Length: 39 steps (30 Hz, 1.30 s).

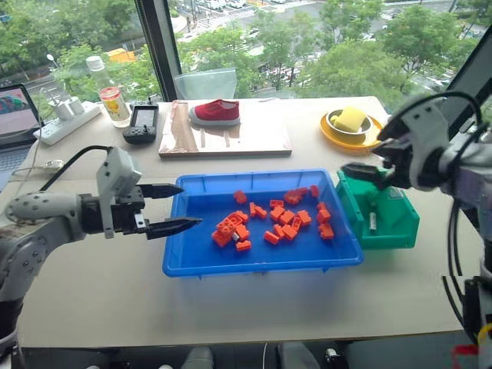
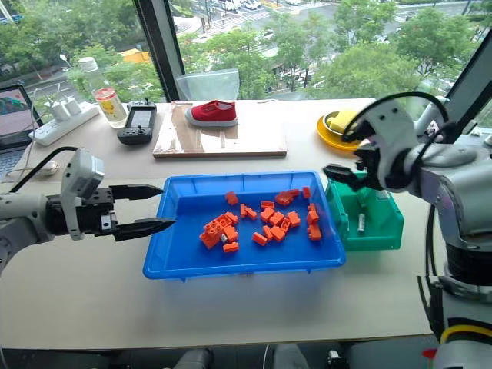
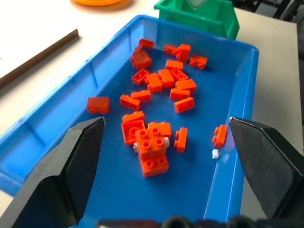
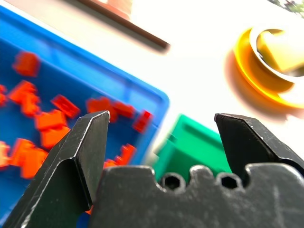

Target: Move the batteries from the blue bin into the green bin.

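Note:
The blue bin point(image 1: 254, 269) sits mid-table with many orange bricks point(image 1: 280, 219) scattered in it. A small pale end point(image 3: 135, 148) pokes out beside the stacked bricks; I cannot tell if it is one of the batteries. Touching the blue bin's right side is the green bin point(image 1: 400, 223), with one grey battery point(image 1: 373, 223) lying inside. My left gripper point(image 1: 188, 204) hovers open at the blue bin's left rim, pointing into it, nothing between its fingers. My right gripper point(image 1: 363, 163) hangs open and empty above the green bin's far-left corner.
Behind the bins lie a wooden board point(image 1: 231, 138) with a red shoe point(image 1: 215, 113) and a yellow plate point(image 1: 338, 137) holding a bowl and sponge. At the far left are a controller point(image 1: 141, 123), a bottle point(image 1: 114, 96), a power strip point(image 1: 68, 121) and a laptop point(image 1: 15, 111).

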### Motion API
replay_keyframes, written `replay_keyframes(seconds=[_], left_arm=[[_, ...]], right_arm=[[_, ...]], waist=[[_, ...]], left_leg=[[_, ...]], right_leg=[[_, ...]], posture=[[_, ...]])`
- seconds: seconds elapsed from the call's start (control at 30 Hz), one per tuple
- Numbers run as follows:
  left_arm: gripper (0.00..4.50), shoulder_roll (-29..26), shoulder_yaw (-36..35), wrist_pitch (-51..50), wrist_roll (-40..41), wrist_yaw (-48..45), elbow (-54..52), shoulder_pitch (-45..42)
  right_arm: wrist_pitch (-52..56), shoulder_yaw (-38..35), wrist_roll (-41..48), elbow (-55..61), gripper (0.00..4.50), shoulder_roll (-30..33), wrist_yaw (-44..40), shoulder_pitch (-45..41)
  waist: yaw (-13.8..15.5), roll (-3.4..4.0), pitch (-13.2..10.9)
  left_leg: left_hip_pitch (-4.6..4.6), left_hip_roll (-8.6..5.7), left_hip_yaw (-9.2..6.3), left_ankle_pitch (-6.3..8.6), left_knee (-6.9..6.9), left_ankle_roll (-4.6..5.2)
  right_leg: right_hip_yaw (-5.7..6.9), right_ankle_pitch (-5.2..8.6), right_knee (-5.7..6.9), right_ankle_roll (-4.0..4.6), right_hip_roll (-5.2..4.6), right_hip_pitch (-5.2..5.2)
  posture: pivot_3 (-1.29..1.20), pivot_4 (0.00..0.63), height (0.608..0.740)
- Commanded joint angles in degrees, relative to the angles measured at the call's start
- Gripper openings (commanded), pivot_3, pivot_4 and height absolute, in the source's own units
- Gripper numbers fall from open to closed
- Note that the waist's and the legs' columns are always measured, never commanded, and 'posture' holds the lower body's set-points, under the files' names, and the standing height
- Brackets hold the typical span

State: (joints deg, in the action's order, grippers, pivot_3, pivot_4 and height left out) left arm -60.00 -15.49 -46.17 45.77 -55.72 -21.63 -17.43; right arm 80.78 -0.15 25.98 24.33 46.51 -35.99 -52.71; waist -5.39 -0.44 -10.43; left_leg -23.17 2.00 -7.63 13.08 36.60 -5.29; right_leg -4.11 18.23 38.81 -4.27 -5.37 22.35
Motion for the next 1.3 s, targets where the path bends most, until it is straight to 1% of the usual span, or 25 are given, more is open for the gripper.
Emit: replay_keyframes(seconds=[0.03,0.1,0.17,0.2,0.33,0.4,0.57,0.7,1.03,1.17,1.3], left_arm=[[4.50,-3.1,-3.4,2.3,-2.8,-2.5,0.4,2.6],[4.50,-4.3,-3.9,2.9,-4.0,-3.4,0.7,3.6],[4.50,-6.7,-4.4,3.8,-5.8,-5.5,0.5,5.6],[4.50,-7.3,-4.5,4.1,-6.2,-6.1,0.3,6.2],[4.50,-10.0,-6.1,5.5,-8.4,-9.0,1.2,8.8],[4.50,-10.2,-6.4,6.2,-9.1,-9.4,1.7,9.3],[4.50,-9.1,-5.5,6.3,-9.1,-9.0,1.3,8.4],[4.50,-8.5,-4.7,5.9,-8.8,-8.3,0.9,7.2],[4.50,-7.8,-4.0,4.6,-8.2,-7.5,-0.1,5.8],[4.50,-6.9,-4.2,3.2,-6.0,-6.7,-0.1,2.9],[4.50,-6.9,-3.7,3.0,-6.4,-6.6,0.0,2.4]], right_arm=[[1.0,6.2,2.0,2.0,4.15,-6.5,1.0,-2.2],[0.4,9.8,2.0,2.0,4.15,-8.8,1.1,-1.7],[-0.8,13.9,1.9,1.2,4.15,-12.1,1.4,-0.8],[-1.1,14.7,1.9,0.9,4.15,-12.9,1.5,-0.6],[-5.3,22.0,-0.4,-2.5,4.15,-15.0,1.0,0.1],[-8.2,24.9,-1.6,-5.7,4.15,-16.6,0.3,-0.8],[-13.2,29.3,-5.2,-12.6,4.15,-20.8,-0.1,-2.8],[-15.3,30.7,-7.4,-16.3,4.15,-23.4,-0.2,-3.8],[-16.0,31.0,-10.5,-18.6,4.15,-28.4,0.3,-4.4],[-16.3,30.5,-11.4,-20.6,4.15,-31.6,0.9,-4.3],[-16.7,30.3,-12.4,-21.9,4.15,-32.4,0.7,-3.8]], waist=[[0.0,0.00,0.0],[0.3,0.00,0.0],[0.4,0.00,0.0],[0.3,0.00,0.0],[0.1,0.00,0.0],[0.0,0.00,0.0],[-0.3,0.00,0.0],[-0.3,0.00,0.0],[-0.4,0.00,0.0],[-0.4,0.00,0.0],[-0.5,0.00,0.0]], left_leg=[[-0.02,-0.01,0.00,0.00,0.00,-0.01],[-0.04,-0.01,-0.03,-0.01,0.00,-0.02],[-0.06,-0.02,-0.04,-0.02,0.01,-0.03],[-0.04,-0.02,-0.04,-0.02,0.01,-0.03],[-0.03,-0.01,-0.04,-0.02,0.00,-0.03],[-0.01,-0.01,-0.04,-0.02,0.00,-0.03],[-0.01,0.00,-0.04,-0.01,-0.02,-0.03],[-0.01,0.01,-0.04,-0.02,-0.02,-0.03],[0.01,0.01,-0.05,-0.02,-0.02,-0.03],[0.01,0.01,-0.05,-0.02,-0.02,-0.04],[0.01,0.01,-0.06,-0.02,-0.02,-0.04]], right_leg=[[0.00,0.00,0.00,0.00,-0.01,0.00],[0.03,0.00,0.03,0.00,-0.01,0.02],[0.04,0.00,0.04,0.00,-0.03,0.04],[0.04,0.00,0.04,0.00,-0.03,0.04],[0.04,0.00,0.06,0.00,-0.01,0.06],[0.04,0.00,0.08,0.00,-0.01,0.07],[0.04,0.00,0.13,0.00,0.02,0.14],[0.04,0.00,0.16,0.00,0.02,0.15],[0.04,0.00,0.21,0.00,0.03,0.17],[0.04,0.00,0.22,0.00,0.03,0.17],[0.05,0.00,0.26,0.00,0.03,0.17]], posture=[[0.00,0.150,0.740],[0.00,0.150,0.740],[0.00,0.150,0.740],[0.00,0.150,0.740],[0.00,0.150,0.740],[0.00,0.150,0.740],[0.00,0.150,0.740],[0.00,0.150,0.740],[0.00,0.150,0.740],[0.00,0.150,0.740],[0.00,0.150,0.740]])
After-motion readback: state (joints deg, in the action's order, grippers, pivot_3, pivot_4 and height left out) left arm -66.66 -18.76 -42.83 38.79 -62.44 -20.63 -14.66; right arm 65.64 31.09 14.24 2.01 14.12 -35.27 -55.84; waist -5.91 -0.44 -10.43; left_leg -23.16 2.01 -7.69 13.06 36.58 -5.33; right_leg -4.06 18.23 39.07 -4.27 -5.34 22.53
